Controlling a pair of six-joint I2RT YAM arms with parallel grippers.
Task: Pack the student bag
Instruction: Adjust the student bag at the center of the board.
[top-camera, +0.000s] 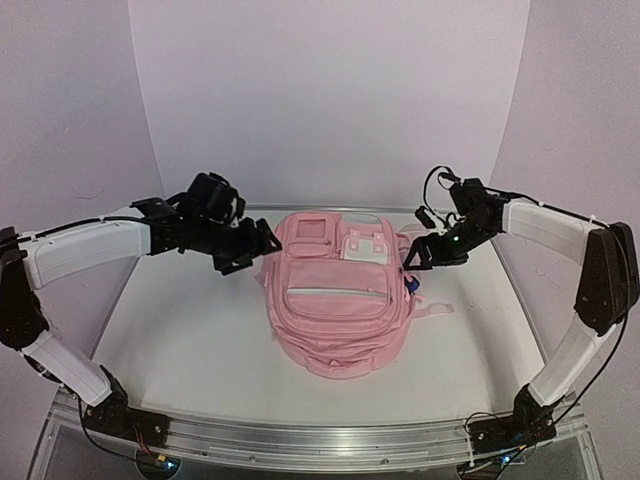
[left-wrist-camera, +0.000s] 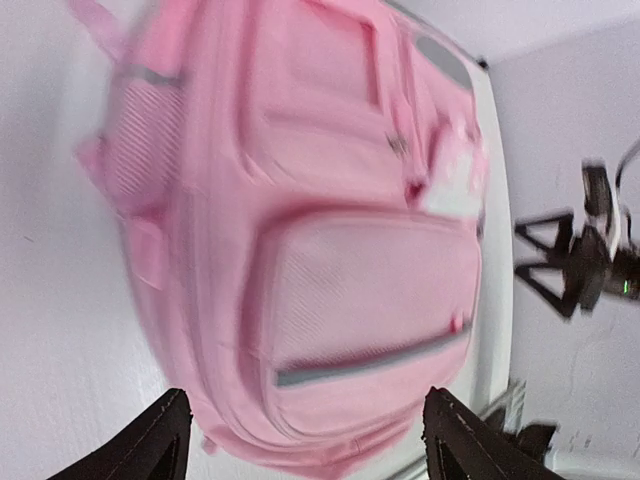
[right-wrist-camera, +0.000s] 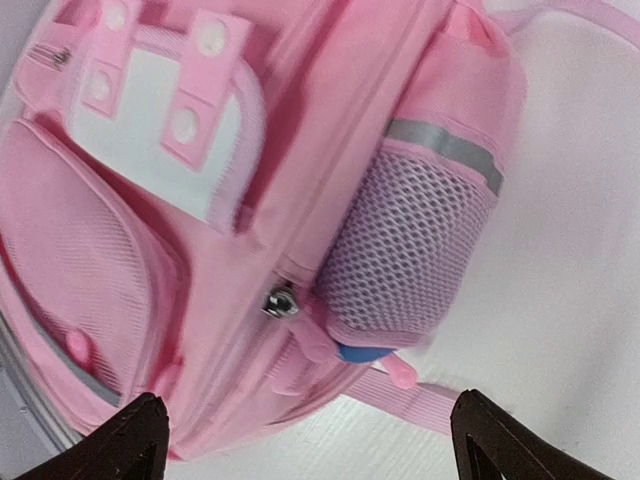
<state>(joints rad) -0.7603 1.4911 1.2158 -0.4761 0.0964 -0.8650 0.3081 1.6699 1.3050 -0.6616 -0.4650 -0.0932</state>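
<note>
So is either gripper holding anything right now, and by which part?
Nothing held. Left gripper and right gripper are both open beside the bag.

student bag (top-camera: 335, 310): flat on the table (top-camera: 180, 350), centre
left gripper (top-camera: 260, 250): just beside the bag's far left corner
right gripper (top-camera: 415, 256): beside its far right side

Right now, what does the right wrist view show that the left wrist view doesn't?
Right wrist only: a close-up of one mesh side pocket, a blue item at its edge, and a metal zip pull. Left wrist only, though blurred: the opposite mesh pocket and the right end effector beyond it. Both: the pink student bag lying on the white table.
</note>
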